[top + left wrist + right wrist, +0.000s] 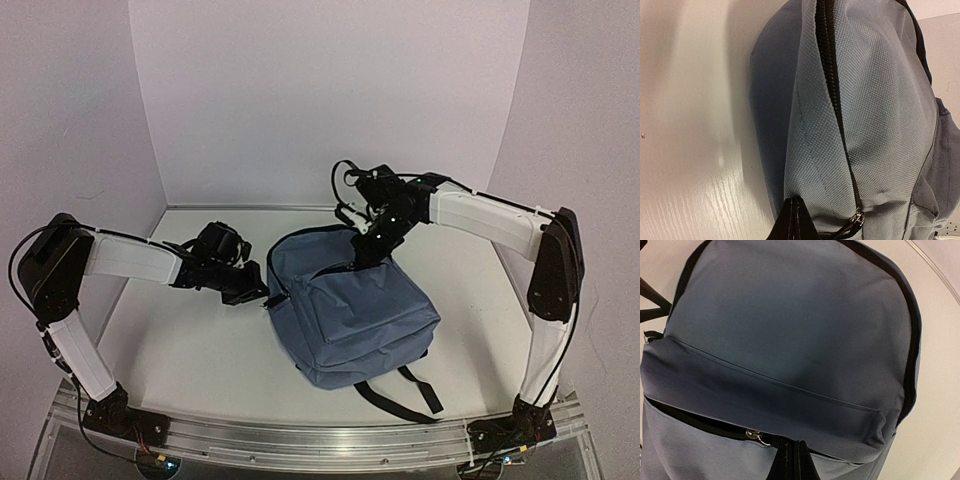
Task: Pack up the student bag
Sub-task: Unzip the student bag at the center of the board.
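The left tool (262, 296) is clenched, its two dark fingers (792, 220) pressed together into one wedge against the left side of the student bag (350, 310). In the left wrist view the tips meet on the slate-blue fabric just beside the main zipper (832, 100), and a small metal zipper pull (858, 217) hangs close to their right. Whether a fold of cloth is caught between the tips cannot be told.

The right tool (362, 256) is clenched too. It comes down from the far side onto the top end of the bag. In the right wrist view its closed tips rest at the front pocket zipper (700, 422), which gapes slightly, with a metal pull (758, 436) just to their left. Again, the view does not show whether fabric is gripped.

The student bag lies flat on the white tabletop (180, 350), roughly in the middle between the two arms, with its front pocket (345, 318) facing up. Its rounded top end points toward the far wall and its base toward the arm mounts. Two black straps (405, 392) trail out from under the near end onto the tabletop. The bag looks soft and slumped, its upper part rising in a low dome.
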`<move>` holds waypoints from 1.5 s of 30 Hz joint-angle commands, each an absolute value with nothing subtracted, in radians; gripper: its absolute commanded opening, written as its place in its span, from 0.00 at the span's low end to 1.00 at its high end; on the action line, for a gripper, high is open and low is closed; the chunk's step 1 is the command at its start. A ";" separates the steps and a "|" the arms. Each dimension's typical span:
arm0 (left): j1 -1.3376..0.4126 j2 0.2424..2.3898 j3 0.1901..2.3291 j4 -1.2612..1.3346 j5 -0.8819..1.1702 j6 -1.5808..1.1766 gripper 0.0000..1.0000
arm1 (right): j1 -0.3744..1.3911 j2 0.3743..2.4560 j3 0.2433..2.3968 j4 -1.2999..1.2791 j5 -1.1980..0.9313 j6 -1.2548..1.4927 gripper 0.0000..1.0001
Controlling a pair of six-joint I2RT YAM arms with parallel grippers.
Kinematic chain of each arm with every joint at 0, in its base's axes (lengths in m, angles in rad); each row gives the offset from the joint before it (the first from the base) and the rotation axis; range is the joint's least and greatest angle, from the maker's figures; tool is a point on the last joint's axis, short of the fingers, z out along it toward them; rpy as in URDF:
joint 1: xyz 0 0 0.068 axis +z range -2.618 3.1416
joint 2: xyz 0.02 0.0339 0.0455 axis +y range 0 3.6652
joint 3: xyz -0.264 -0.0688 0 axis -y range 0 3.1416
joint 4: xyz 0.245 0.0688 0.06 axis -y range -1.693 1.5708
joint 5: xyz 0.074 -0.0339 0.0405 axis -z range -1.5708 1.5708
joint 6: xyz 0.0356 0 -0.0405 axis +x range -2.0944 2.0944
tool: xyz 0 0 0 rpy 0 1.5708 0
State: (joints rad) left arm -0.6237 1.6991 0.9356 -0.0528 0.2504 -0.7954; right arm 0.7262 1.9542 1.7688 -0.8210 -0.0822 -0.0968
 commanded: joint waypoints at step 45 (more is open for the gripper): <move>-0.462 2.092 1.658 -0.397 0.395 -0.420 0.62 | 0.453 2.115 1.932 -0.799 -0.128 -0.096 0.00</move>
State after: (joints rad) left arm -0.4529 2.0763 1.6342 -0.3396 0.3160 -0.4362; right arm 0.4618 2.0810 1.8459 -0.8452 -0.2169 -0.1013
